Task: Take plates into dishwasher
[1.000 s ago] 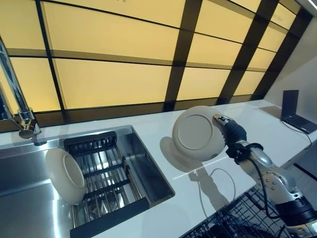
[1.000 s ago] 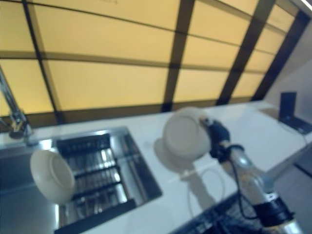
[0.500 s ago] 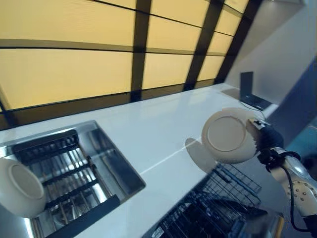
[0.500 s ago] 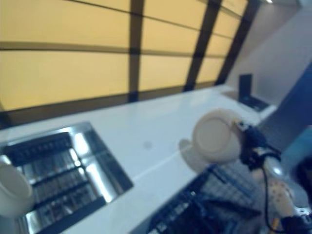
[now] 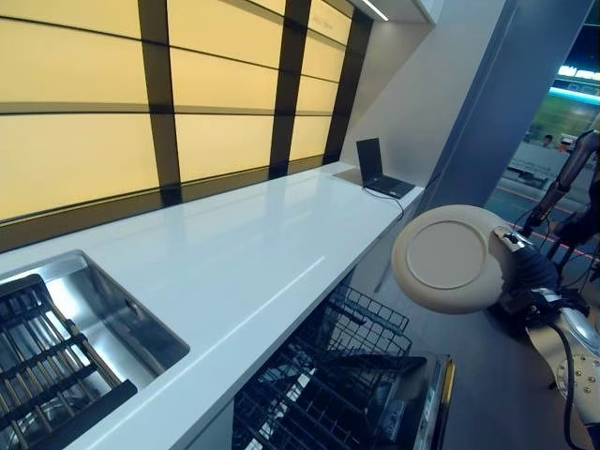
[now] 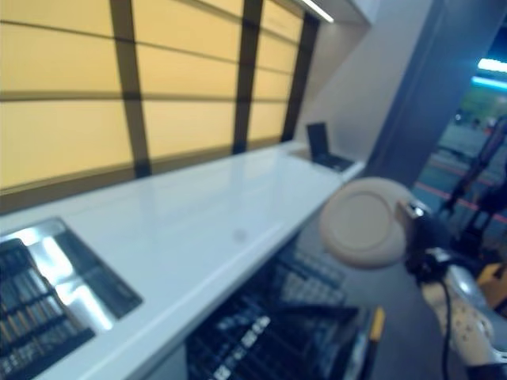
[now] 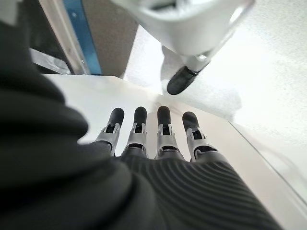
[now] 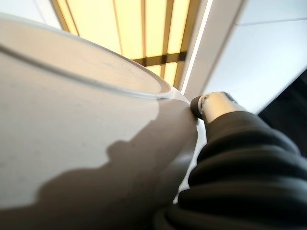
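Lower the plate (image 5: 450, 258) on edge into a slot of the rack (image 5: 352, 375) below, rim first, and let go only once the tines hold it (it hangs out past the worktop's (image 5: 234, 253) front edge now). Your right hand (image 5: 530, 272) pinches its rim, arm reaching in from the right; left hand (image 7: 158, 139) hangs idle, fingers straight.

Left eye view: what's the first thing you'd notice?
The big round cream plate held up on edge in the right hand, out past the end of the white counter. Just below sits the open dishwasher's black wire rack, and glowing yellow wall panels run behind the counter.
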Tool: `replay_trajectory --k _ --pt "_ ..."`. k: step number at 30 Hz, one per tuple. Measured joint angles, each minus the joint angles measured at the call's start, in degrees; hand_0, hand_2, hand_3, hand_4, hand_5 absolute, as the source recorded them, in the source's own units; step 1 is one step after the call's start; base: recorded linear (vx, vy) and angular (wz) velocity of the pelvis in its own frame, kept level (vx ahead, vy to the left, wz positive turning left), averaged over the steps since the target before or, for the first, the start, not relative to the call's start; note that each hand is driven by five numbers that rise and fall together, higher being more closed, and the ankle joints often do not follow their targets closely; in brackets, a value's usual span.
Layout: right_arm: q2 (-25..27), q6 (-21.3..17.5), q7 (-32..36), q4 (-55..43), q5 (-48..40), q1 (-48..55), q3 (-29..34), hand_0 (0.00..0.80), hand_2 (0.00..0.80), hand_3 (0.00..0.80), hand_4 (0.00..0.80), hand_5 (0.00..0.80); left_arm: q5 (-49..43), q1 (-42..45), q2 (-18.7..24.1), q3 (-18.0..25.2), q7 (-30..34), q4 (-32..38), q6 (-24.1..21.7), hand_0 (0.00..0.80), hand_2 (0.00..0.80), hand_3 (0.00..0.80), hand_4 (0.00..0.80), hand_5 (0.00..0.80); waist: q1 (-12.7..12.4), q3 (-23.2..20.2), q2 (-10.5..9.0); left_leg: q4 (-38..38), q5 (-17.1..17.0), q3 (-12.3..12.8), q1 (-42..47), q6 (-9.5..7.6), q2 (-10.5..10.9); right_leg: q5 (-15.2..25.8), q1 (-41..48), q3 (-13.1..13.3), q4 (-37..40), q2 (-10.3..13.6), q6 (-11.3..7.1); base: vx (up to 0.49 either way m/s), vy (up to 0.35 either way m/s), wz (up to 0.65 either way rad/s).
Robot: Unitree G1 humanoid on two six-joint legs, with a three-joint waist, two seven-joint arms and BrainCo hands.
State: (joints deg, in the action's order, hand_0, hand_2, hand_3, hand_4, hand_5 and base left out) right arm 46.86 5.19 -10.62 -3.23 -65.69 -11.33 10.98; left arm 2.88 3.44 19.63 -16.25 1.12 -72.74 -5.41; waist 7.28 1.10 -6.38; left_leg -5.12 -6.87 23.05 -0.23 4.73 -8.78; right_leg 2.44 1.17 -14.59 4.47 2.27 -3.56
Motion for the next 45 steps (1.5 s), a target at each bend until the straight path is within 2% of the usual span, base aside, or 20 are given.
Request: replay_trajectory --k 2,8,10,18,24,32,45 --pt "0.0 0.0 -0.1 -0.5 2.4 0.6 0.1 0.800 0.800 0.800 0.800 0.800 -0.2 -0.4 -0.4 0.0 0.0 0.0 0.0 0.000 0.000 0.000 0.000 0.000 0.2 0.5 0.79 0.2 0.0 0.0 0.2 0.01 0.2 0.4 0.4 0.0 0.3 0.0 0.54 -0.103 -0.097 0.01" --pt "-1.8 1.9 0.5 -1.8 7.7 5.3 0.0 0.800 0.800 0.800 0.800 0.800 -1.1 -1.2 -1.2 -0.4 0.0 1.7 0.0 0.000 0.000 0.000 0.000 0.000 0.6 2.3 3.33 0.0 0.2 0.3 0.5 0.03 0.5 0.1 0.5 0.6 0.3 0.2 0.39 -0.081 -0.060 -0.02" --pt "-2.9 2.8 1.0 -1.9 9.2 6.9 -0.2 0.800 0.800 0.800 0.800 0.800 -1.1 -1.2 -1.5 -1.0 0.0 1.7 0.1 0.000 0.000 0.000 0.000 0.000 1.5 2.6 3.84 -0.1 0.3 0.4 0.5 0.04 0.6 0.0 0.4 0.8 0.3 0.2 0.57 -0.061 -0.042 -0.04" --pt "-7.9 3.1 1.4 -2.1 15.1 11.6 -1.5 0.800 0.800 0.800 0.800 0.800 -1.2 -2.1 -3.0 -1.1 0.0 2.6 0.3 0.000 0.000 0.000 0.000 0.000 2.2 3.9 5.25 0.0 0.6 0.6 0.6 -0.02 0.6 0.0 0.1 1.4 0.4 0.2 0.60 -0.051 -0.027 -0.04" --pt "-8.2 2.7 1.1 -2.2 22.3 12.2 -5.1 0.800 0.800 0.800 0.800 0.800 -2.1 -2.5 -3.2 -2.4 0.0 3.8 1.3 0.000 0.000 0.000 0.000 0.000 2.8 4.6 6.09 0.0 0.6 0.5 0.5 -0.03 0.8 0.0 0.1 1.4 0.4 0.5 0.62 -0.049 -0.015 0.01" --pt "-8.9 -0.4 -2.4 -3.7 40.7 13.0 -9.5 0.800 0.800 0.800 0.800 0.800 -2.2 -2.6 -3.5 -3.5 0.0 5.3 2.4 0.000 0.000 0.000 0.000 0.000 2.8 5.3 7.17 -0.1 0.8 0.4 0.5 -0.26 1.3 0.0 0.2 1.3 0.4 0.9 0.61 -0.046 0.014 0.01" --pt "-8.1 -2.6 -4.9 -6.0 63.1 12.9 -16.7 0.800 0.800 0.800 0.800 0.800 -2.3 -3.4 -4.8 -3.5 0.0 6.7 4.0 0.000 0.000 0.000 0.000 0.000 2.7 6.7 8.59 -0.1 0.8 -0.2 0.4 -0.29 1.4 -0.1 0.5 0.6 0.4 1.0 0.70 -0.006 0.002 0.02"
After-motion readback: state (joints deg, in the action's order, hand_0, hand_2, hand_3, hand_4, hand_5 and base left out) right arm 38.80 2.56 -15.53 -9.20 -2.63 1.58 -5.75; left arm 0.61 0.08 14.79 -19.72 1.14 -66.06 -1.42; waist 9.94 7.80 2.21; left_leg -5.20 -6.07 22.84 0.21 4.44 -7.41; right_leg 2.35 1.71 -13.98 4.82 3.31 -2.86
